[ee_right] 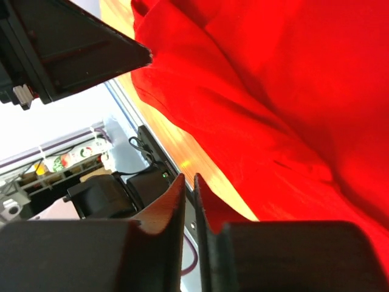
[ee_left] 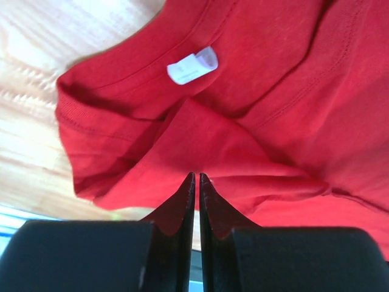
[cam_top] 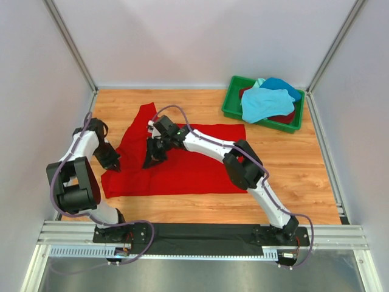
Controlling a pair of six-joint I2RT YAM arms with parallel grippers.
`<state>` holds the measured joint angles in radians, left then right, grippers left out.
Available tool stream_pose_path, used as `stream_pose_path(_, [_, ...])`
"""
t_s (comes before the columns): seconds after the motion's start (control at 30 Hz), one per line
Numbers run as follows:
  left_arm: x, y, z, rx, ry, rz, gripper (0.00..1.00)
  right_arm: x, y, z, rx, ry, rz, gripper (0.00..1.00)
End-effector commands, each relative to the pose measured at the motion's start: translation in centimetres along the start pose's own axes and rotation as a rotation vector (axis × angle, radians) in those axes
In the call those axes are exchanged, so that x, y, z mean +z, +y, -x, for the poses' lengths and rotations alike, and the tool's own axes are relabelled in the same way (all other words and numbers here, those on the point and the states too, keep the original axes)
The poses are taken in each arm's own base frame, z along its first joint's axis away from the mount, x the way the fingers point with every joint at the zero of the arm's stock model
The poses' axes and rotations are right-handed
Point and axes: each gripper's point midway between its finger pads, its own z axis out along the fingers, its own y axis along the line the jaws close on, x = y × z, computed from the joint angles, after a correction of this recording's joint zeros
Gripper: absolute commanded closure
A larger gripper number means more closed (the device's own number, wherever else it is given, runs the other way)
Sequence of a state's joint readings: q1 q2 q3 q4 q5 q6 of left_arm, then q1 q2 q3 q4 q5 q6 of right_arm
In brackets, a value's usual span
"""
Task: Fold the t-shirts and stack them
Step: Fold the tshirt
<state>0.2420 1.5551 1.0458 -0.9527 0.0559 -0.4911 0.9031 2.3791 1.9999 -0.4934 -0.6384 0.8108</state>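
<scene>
The bright red t-shirt [cam_top: 188, 164] lies spread on the wooden table, its collar and white label [ee_left: 192, 66] toward the left. My left gripper [cam_top: 112, 161] is at the shirt's left edge. In the left wrist view its jaws [ee_left: 197, 176] are shut, with the tips just above the red cloth [ee_left: 255, 121]. My right gripper [cam_top: 152, 159] hovers over the shirt's left part. Its jaws [ee_right: 187, 177] are shut with nothing between them, and the red cloth [ee_right: 273, 91] lies beside them. Turquoise [cam_top: 265, 103], blue [cam_top: 282, 85] and dark red shirts lie in the bin.
The green plastic bin [cam_top: 231, 104] stands at the back right corner. White walls enclose the table on three sides. Bare wood [cam_top: 298, 176] shows to the right of the red shirt. The metal rail [cam_top: 200, 234] with the arm bases runs along the near edge.
</scene>
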Motion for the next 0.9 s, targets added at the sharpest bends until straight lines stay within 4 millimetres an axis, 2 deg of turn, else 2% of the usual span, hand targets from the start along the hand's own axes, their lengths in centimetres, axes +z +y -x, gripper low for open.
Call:
stream_pose_path(0.0, [0.3,-1.0,0.7,0.016,-0.033,-0.052,0.89,1.5,1.4,0.3,0.010,0.020,0.087,0.90])
stream_pose_path(0.17, [1.6,-0.6,1.0,0.018,-0.006,-0.019,0.88,3.1,-0.9,-0.9,0.065,0.061,0.053,0.96])
stream_pose_path(0.2, [1.9,-0.4,1.1,0.020,-0.002,-0.003,0.88,3.3,-2.6,-1.7,0.089,0.073,0.018,0.96])
stream_pose_path(0.27, [2.9,0.6,1.2,0.018,0.025,0.056,0.88,3.1,-3.9,-2.0,0.094,0.068,-0.015,0.97])
stream_pose_path(0.33, [3.8,1.6,1.3,0.022,0.032,0.114,0.88,3.1,-6.4,-3.0,0.096,0.077,-0.082,0.97])
stream_pose_path(0.4, [4.1,2.1,1.6,0.014,0.031,0.147,0.89,2.8,-7.4,-3.7,0.083,0.099,-0.120,0.96])
stream_pose_path(0.5, [3.4,2.0,1.8,0.011,0.017,0.143,0.89,1.5,-6.3,-3.8,0.050,0.101,-0.129,0.94])
stream_pose_path(0.63, [0.7,0.9,2.0,0.006,-0.053,0.070,0.82,-0.4,-5.2,-4.5,0.050,0.084,-0.124,0.83])
stream_pose_path(0.73, [-0.1,-0.2,1.3,0.005,-0.048,0.001,0.79,-0.2,-4.9,-4.3,0.054,0.069,-0.085,0.75])
stream_pose_path(0.87, [0.6,-1.0,0.3,0.013,-0.017,-0.046,0.79,0.7,-4.6,-3.8,0.055,0.073,-0.069,0.72])
